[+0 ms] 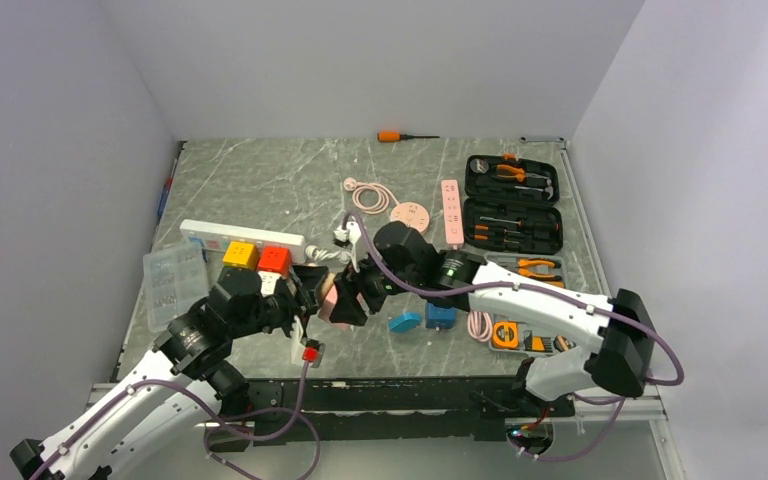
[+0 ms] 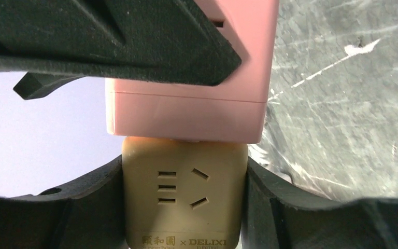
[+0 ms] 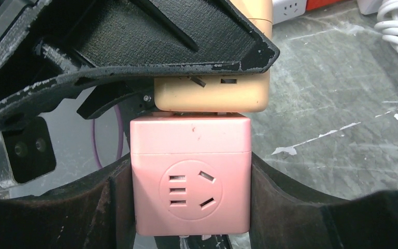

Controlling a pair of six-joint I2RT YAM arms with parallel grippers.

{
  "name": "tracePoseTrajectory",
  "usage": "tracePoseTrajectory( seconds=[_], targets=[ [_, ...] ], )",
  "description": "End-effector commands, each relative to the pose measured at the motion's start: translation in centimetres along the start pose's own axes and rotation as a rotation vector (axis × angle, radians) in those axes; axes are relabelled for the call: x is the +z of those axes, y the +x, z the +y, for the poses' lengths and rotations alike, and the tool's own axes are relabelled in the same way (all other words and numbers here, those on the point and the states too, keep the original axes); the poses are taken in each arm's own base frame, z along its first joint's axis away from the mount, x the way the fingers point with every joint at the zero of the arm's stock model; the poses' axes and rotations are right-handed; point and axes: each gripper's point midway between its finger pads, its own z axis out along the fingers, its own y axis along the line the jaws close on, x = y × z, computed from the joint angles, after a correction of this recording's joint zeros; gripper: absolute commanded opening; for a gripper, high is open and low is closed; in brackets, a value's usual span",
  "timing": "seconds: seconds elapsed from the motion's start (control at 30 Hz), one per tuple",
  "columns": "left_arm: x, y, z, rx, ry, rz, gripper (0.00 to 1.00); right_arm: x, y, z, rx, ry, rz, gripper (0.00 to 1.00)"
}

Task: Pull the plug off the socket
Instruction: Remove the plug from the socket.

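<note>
A pink cube socket (image 3: 190, 176) and a beige cube socket (image 2: 185, 197) are joined face to face and held above the table; the plug pins between them are hidden. My left gripper (image 2: 185, 205) is shut on the beige cube, a finger pressed against each side. My right gripper (image 3: 190, 199) is shut on the pink cube in the same way. In the top view the two grippers meet in the middle of the table, left gripper (image 1: 303, 297) and right gripper (image 1: 348, 302), with the pink cube (image 1: 328, 301) between them.
A white power strip (image 1: 240, 238) with a yellow cube (image 1: 239, 254) and a red cube (image 1: 274, 259) lies behind the left arm. A clear plastic box (image 1: 174, 283) is at the left. A blue cube, a rounded blue piece, a black tool case (image 1: 512, 205) and a pink strip (image 1: 451, 212) are at the right.
</note>
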Motion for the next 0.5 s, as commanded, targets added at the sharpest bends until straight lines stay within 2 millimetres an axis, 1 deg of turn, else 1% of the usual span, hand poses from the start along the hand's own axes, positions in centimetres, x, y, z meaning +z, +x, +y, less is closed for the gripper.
tracePoseTrajectory(
  seconds=[0.0,0.23,0.37,0.47],
  targets=[
    [-0.5,2.6,2.1,0.081,-0.076,0.139,0.0,-2.9,2.2,1.5,0.031,-0.029,0.018,0.0],
    [-0.1,4.4,2.5,0.079,-0.057,0.225,0.0,-4.5,5.1,1.1,0.074,0.001,0.064,0.0],
    [0.0,5.2,1.5,0.097,-0.019,0.265,0.0,-5.3,5.8,1.0,0.082,0.021,0.074,0.0],
    [0.0,6.0,0.2,0.081,0.039,0.307,0.0,-6.0,5.8,1.0,0.081,0.032,0.067,0.0]
  ],
)
